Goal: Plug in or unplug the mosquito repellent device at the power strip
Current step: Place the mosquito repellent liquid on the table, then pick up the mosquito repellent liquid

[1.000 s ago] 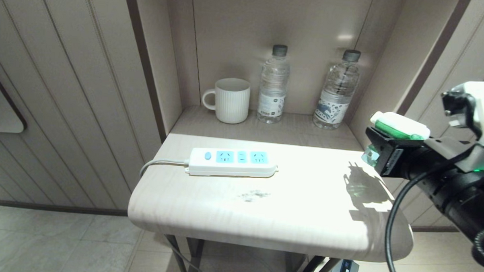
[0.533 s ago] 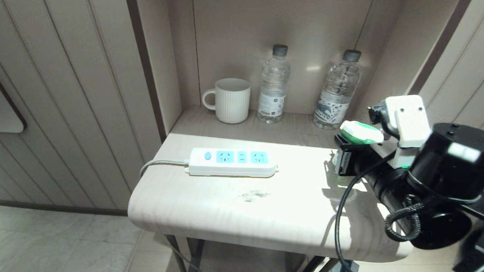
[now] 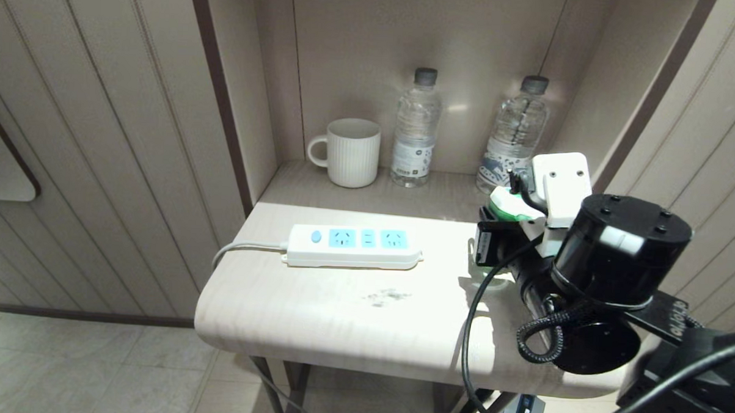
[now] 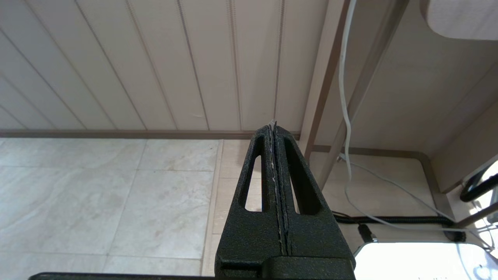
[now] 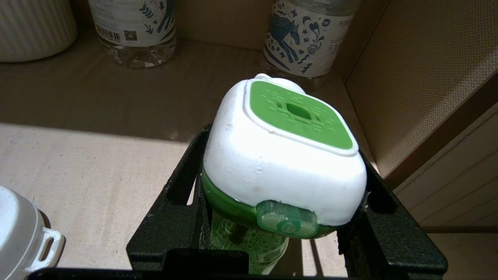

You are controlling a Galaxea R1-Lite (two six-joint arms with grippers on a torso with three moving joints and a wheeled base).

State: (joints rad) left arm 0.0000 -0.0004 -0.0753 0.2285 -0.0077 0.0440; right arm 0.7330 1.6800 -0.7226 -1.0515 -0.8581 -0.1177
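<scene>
White-and-green plug-in mosquito repellent device [image 5: 284, 155] is clamped in right gripper [image 5: 280, 202] beside the table's right edge; lowering to the table, well away from long white power strip [image 3: 354, 247], is judged underway, release needed next. Left gripper [image 4: 277, 163] is parked, pressed together.

— Where is the mosquito repellent device [image 5: 284, 171]?
— Upright at the table's right side — white head, green top panel, translucent green bottle beneath.
— And the power strip [image 3: 354, 247]?
— Flat, left of it and well apart; three blue sockets empty, cord trailing left.

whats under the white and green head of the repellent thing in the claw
Below the mosquito repellent device's head, its translucent green bottle hangs between the right claw's fingers. The fingers cover most of the bottle, so its bottom cannot be seen.
</scene>
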